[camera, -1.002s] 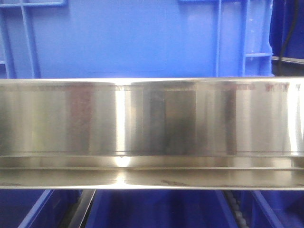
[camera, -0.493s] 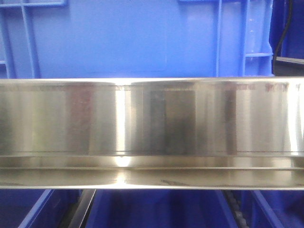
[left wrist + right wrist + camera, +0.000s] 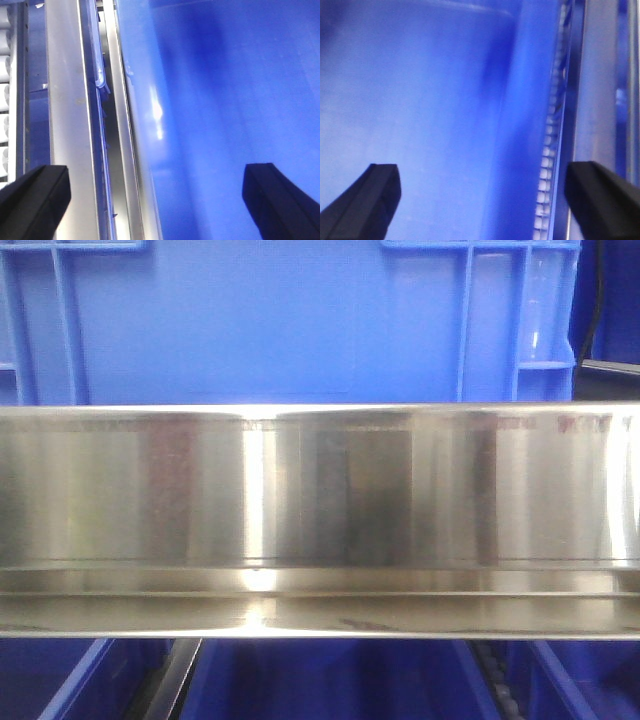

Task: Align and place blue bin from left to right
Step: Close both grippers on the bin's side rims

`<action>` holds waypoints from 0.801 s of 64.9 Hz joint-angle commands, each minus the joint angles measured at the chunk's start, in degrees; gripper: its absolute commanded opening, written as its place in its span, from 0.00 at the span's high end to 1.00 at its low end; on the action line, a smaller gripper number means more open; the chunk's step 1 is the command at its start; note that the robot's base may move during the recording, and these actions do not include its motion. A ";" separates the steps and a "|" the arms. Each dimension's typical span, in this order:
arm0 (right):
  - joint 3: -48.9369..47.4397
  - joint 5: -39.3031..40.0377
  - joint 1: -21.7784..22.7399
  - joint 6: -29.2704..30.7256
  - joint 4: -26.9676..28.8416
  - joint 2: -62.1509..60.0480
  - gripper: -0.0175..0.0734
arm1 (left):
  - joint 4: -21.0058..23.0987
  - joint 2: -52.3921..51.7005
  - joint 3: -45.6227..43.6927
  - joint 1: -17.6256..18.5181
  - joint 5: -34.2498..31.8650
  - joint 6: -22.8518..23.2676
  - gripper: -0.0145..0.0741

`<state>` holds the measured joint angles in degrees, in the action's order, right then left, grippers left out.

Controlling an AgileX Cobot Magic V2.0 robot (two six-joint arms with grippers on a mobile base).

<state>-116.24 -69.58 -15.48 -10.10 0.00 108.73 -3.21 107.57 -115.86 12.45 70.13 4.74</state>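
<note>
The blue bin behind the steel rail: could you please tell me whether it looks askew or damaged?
Nothing stands out: the blue bin stands upright and square behind the steel rail, with no visible cracks or spills.

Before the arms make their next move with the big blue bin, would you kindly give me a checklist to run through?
1. The left claw is open: ok, fingers wide apart.
2. The right claw is open: ok, likewise.
3. A wall of the blue bin lies between each claw's fingers: ok.
4. Grip on the bin: not ok, neither claw is shut.
5. Bin square to the steel rail: ok, its rim runs in line with the rail.
</note>
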 commanded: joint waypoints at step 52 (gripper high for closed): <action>-0.28 0.91 0.13 -0.08 0.00 -0.87 0.88 | 6.73 -0.63 -0.37 -0.06 -0.17 0.47 0.96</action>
<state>-116.37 -70.45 -15.39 -8.99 0.45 108.22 -0.51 107.47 -116.21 11.94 69.08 5.55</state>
